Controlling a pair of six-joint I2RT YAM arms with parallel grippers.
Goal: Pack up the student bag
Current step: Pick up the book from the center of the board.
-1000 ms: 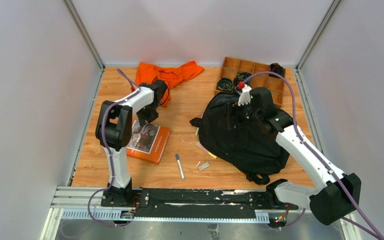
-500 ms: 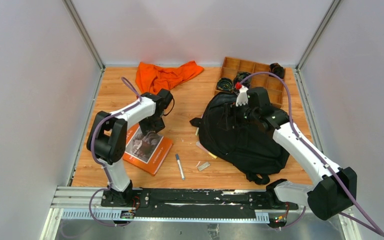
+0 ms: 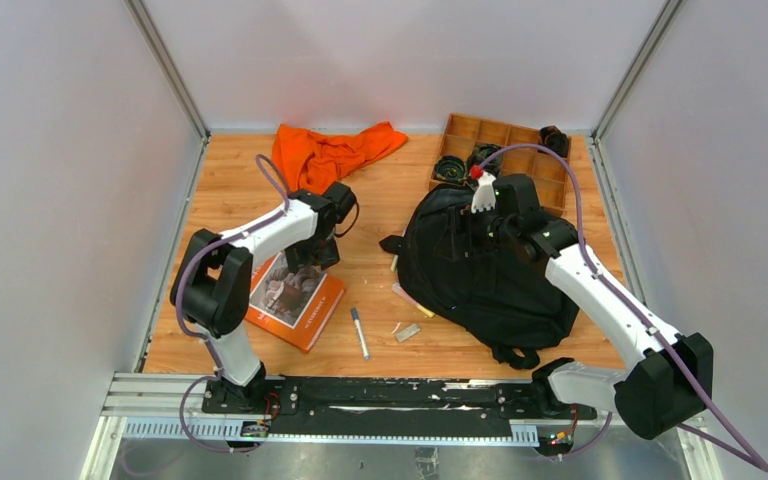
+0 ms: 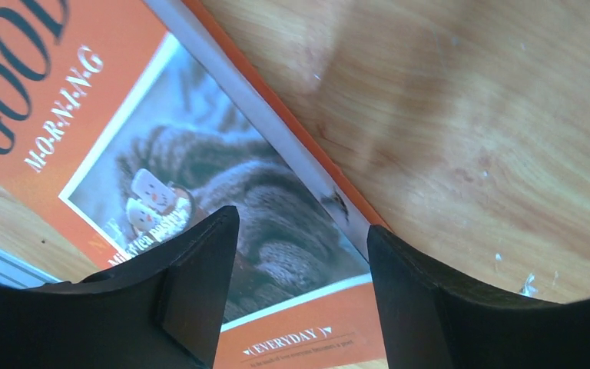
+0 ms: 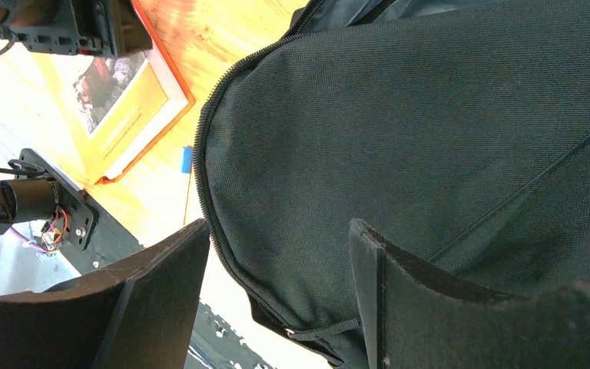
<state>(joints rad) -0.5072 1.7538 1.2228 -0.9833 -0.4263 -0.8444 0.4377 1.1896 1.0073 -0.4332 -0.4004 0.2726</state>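
The student bag (image 3: 490, 275), a black backpack, lies flat on the right half of the table. My right gripper (image 3: 472, 222) hovers over its upper part. In the right wrist view that gripper (image 5: 276, 227) is open, with the bag's fabric (image 5: 399, 115) and its zip (image 5: 215, 154) behind the fingers and nothing between them. An orange book (image 3: 295, 297) lies left of the bag. My left gripper (image 3: 313, 252) is just above the book's far right edge. Seen from the left wrist, this gripper (image 4: 301, 223) is open over the cover (image 4: 123, 154), gripping nothing.
An orange cloth (image 3: 335, 150) lies at the back. A wooden compartment tray (image 3: 505, 150) with cables stands at the back right. A marker (image 3: 359, 332) and a small grey piece (image 3: 408, 332) lie between book and bag. Enclosure walls stand on three sides.
My left gripper has moved right and nearer along the book's far edge, and its jaws have spread wider. The book has turned slightly. The right arm has barely moved.
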